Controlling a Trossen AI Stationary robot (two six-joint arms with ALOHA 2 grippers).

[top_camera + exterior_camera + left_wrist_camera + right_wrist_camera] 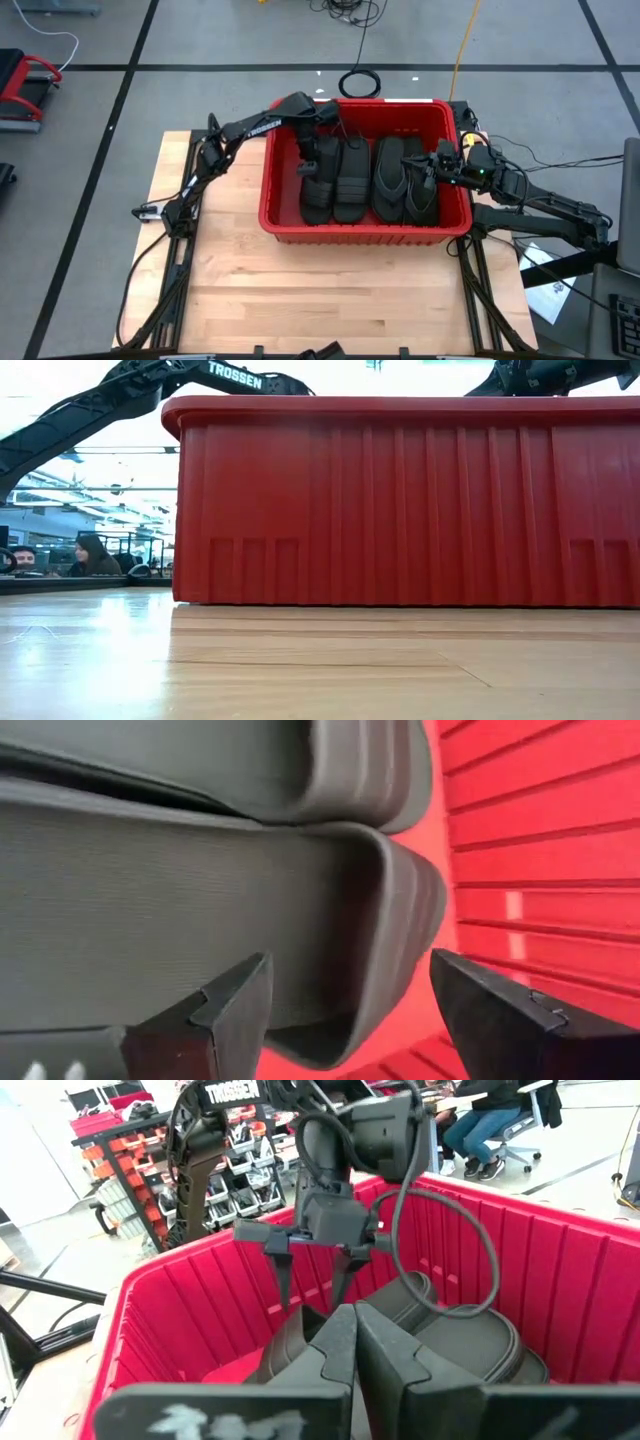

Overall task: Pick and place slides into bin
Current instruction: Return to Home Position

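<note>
Red bin: large rectangular ribbed red plastic bin [360, 228] on pale wooden table [330, 290]
Footwear: black rubber slides [352, 180] and flip-flops all inside bin, side by side, some stacked; none seen on table; exact count cannot be told
Left gripper: left gripper [308, 158] down inside bin toward its left side, jaws spread apart, holding nothing; a slide's rounded end lies just past the fingertips [235, 1010]
Right gripper: right gripper [437, 165] at bin's right rim, above rightmost flip-flop; fingers pressed together, nothing between them
Handling: judged light, soft, bendy rubber, matte so not slippery, not fragile; best hold is across sole edge or wide strap; the packed row leaves little finger room
Stage: placing looks done; arms need only lift clear, risk is snagging a strap or the rim
High view only: whole row, both arms placed
Low view only: bin's outer wall, arms above rim, seated people in room behind; no slides
Left wrist only: slide's fine side texture, red inner wall beside it
Right wrist only: left gripper from the side, fingers apart, pointing down over slides
</note>
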